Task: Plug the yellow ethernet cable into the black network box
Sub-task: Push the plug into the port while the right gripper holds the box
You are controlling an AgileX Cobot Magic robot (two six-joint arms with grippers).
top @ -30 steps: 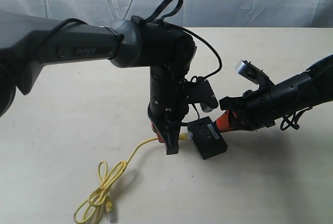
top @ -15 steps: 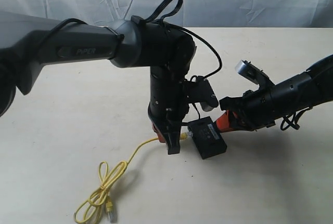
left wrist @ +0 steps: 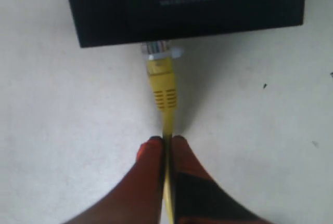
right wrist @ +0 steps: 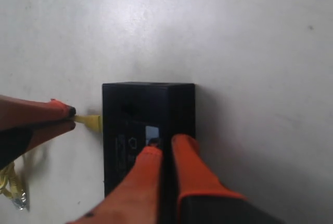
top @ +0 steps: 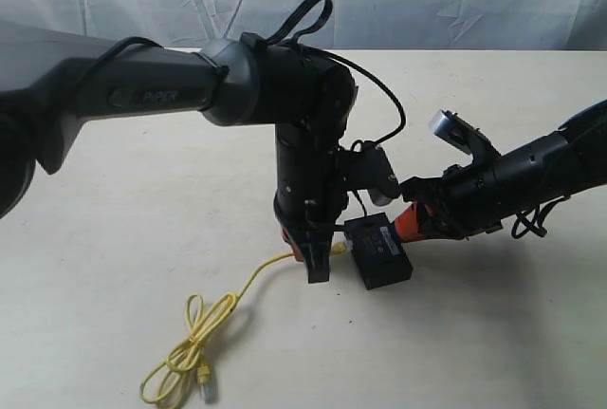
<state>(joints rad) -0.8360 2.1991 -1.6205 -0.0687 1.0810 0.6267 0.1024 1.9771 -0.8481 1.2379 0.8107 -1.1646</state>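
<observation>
The black network box (top: 379, 252) lies flat on the table, its white label (right wrist: 152, 132) facing up. My left gripper (top: 318, 259) points down beside the box's left end, shut on the yellow ethernet cable (left wrist: 162, 86) just behind its boot. The clear plug (left wrist: 158, 51) touches the box's side wall (left wrist: 182, 31); how deep it sits cannot be told. The rest of the cable (top: 251, 281) trails to a loose coil (top: 185, 357). My right gripper (top: 410, 222) is shut, its orange fingertips (right wrist: 152, 154) resting on the box's top near the label.
The pale table (top: 493, 333) stretches around the box. The cable's free plug (top: 206, 390) lies at the front left near the table's edge. A white cloth backdrop (top: 427, 1) hangs behind. The left arm's black cable loops (top: 313, 10) stick up above its wrist.
My left gripper has edged slightly toward the box with the cable, and the loose coil has slid a little to the right. The right gripper has stayed put, and the box has turned slightly.
</observation>
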